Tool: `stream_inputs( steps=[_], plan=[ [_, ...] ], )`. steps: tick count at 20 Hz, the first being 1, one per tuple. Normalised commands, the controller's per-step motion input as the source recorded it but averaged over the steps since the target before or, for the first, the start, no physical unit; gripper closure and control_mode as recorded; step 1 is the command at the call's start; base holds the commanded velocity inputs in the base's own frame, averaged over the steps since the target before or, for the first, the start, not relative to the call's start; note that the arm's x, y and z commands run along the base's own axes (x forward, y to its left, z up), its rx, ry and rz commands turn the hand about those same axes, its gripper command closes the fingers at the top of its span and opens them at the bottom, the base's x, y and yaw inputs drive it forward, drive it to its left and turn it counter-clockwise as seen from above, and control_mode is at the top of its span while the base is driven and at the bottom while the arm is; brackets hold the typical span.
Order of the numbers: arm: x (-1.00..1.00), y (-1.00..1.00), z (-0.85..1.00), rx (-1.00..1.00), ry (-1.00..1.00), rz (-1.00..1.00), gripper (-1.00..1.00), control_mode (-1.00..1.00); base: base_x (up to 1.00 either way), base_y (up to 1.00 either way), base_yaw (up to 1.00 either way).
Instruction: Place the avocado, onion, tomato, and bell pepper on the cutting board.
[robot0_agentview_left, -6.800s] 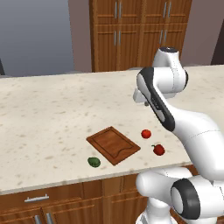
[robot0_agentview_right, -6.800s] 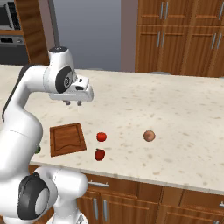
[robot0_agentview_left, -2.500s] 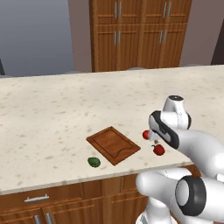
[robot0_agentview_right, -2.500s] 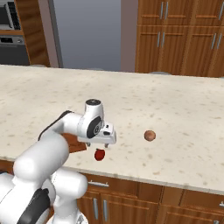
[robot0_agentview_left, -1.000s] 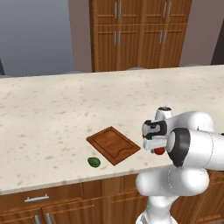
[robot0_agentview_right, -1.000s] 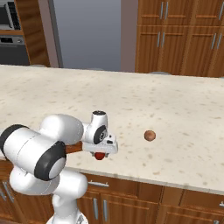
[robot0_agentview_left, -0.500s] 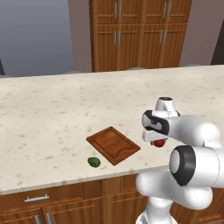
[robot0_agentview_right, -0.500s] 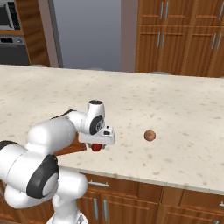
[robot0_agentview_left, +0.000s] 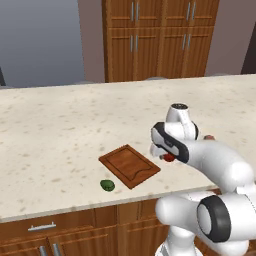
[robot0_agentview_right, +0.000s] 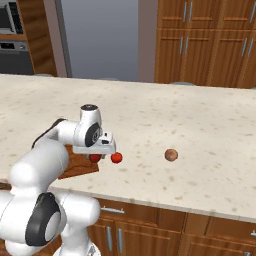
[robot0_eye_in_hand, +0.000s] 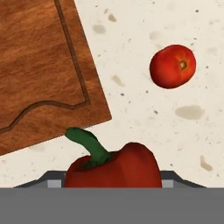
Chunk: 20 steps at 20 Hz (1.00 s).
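Observation:
My gripper is shut on the bell pepper, a red lumpy fruit whose green stem points toward the cutting board. The pepper hangs just above the counter, off the board's right edge. A smooth red tomato lies on the counter a little right of the gripper, also seen as the tomato. Farther right rests the reddish-brown onion. The dark green avocado sits by the near-left corner of the board. Nothing lies on the board.
The speckled stone counter stretches wide behind the board, with its front edge close to the avocado. Wooden cabinets stand behind. My own white arm covers the counter's right part in the left base view.
The jaws closed on the bell pepper, which has come up off the counter and shifted a little toward the cutting board. The tomato, onion and avocado have stayed put.

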Motion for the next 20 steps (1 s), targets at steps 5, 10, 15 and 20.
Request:
stream_inputs(
  steps=[5,10,15,20],
  plan=[
    [0.01,0.72,0.00,0.00,-0.12,0.08,1.00,-1.00,0.00,0.00,0.00],
    [0.14,0.66,0.00,0.00,-0.11,0.08,1.00,-1.00,0.00,0.00,0.00],
    [0.46,0.38,0.00,0.00,0.00,0.02,1.00,-1.00,0.00,0.00,0.00],
    [0.58,0.31,0.03,0.00,0.11,0.00,1.00,-1.00,0.00,0.00,0.00]
  ],
)
